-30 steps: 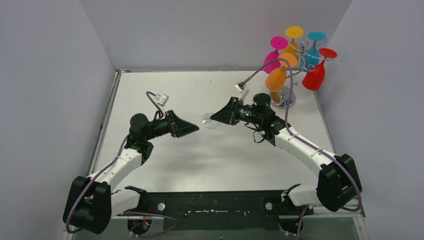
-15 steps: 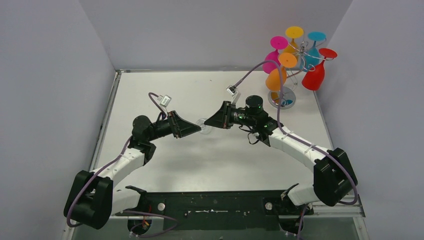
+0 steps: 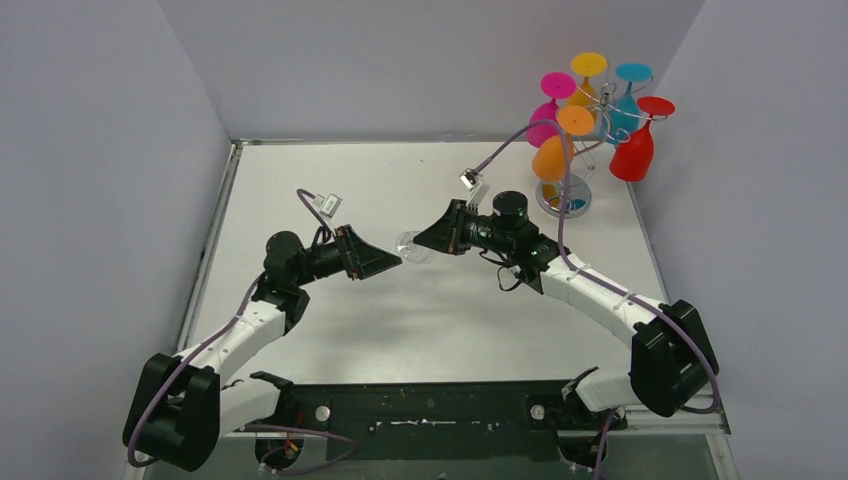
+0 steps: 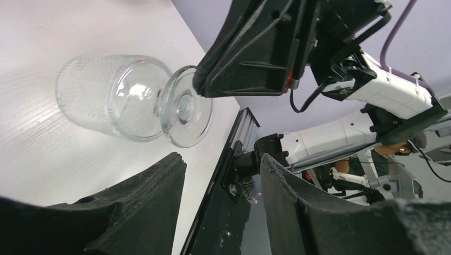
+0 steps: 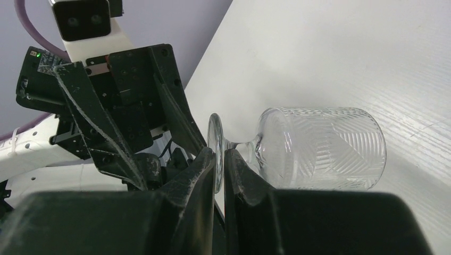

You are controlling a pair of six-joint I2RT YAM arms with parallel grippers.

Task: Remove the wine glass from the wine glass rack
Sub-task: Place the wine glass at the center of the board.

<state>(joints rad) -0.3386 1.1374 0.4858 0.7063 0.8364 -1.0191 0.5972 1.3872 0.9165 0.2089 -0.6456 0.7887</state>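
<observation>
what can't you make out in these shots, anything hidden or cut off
- top view: wine glass rack stem and hooks, mostly hidden behind the coloured glasses
- top view: clear wine glass too small and faint to show if the left claw touches it
- right wrist view: lower edge of the glass foot, covered by the right claw
- wrist views: whether the bowl rests on the table or hangs above it

Right gripper (image 5: 219,159) pinches the round foot (image 5: 214,135) of the clear wine glass (image 5: 319,149) edge-on between both fingers. The glass is upside down, its patterned bowl below the foot, over the white table (image 5: 340,64); contact unclear. Left gripper (image 5: 167,159) sits just left of the foot, fingers spread, its wrist camera (image 5: 85,18) above.
</observation>
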